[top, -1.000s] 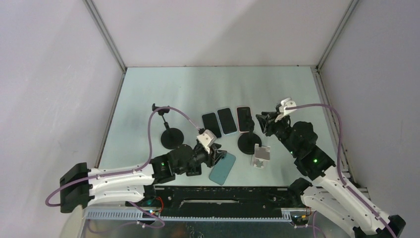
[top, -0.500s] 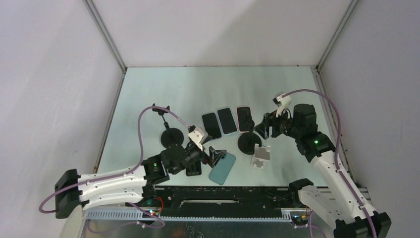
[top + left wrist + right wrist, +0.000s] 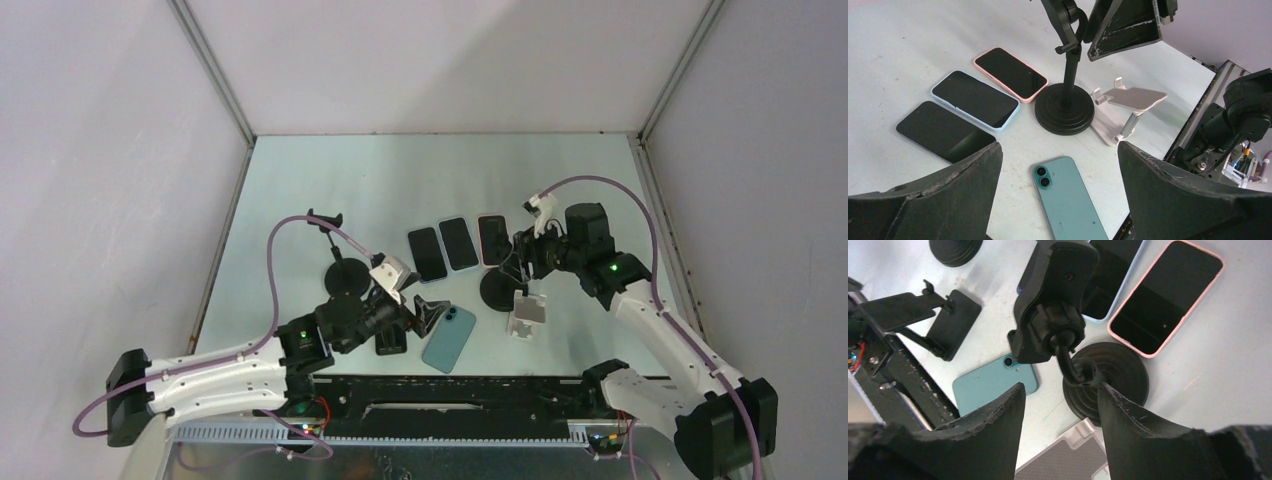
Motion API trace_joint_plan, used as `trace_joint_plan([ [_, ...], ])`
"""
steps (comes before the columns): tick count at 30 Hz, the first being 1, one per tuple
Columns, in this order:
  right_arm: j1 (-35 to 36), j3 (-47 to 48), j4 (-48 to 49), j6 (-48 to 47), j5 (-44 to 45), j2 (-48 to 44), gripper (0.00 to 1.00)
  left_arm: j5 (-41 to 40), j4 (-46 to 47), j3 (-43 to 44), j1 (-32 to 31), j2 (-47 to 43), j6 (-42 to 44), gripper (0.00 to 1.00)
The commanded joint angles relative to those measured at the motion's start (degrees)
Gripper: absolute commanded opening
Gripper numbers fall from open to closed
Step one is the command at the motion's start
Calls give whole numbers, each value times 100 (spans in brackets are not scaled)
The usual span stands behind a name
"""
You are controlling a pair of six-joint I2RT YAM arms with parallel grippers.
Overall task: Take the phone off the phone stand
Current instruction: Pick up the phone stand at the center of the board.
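while the teal phone (image 3: 448, 338) lies face down on the counter (image 3: 400, 180), left claw (image 3: 430, 311) wide open and empty well above the counter, right claw (image 3: 519, 259) spread open, gripping nothing, above the black stand (image 3: 497, 289)

A pale green table (image 3: 420, 170) fills the floor of a plain booth; a whitish back wall (image 3: 440, 60) and two grey side walls (image 3: 100, 180) close it in; metal posts (image 3: 212, 70) mark the far corners; the light is soft and even; a black rail (image 3: 450, 395) edges the near side.
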Motion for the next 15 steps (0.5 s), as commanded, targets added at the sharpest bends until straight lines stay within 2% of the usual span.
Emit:
trace_joint_plan([
  [1, 83, 342, 432, -237, 377, 207, 57, -147, -97, -29, 29, -167, 120, 92],
  [8, 121, 379, 785, -534, 721, 431, 54, -157, -250, -37, 29, -304, 151, 92],
  [13, 131, 391, 999, -549, 445, 663, 55, -157, -337, -42, 29, -373, 148, 92],
  [15, 163, 393, 1053, -564, 418, 765, 51, -174, -355, -65, 29, -407, 134, 92],
])
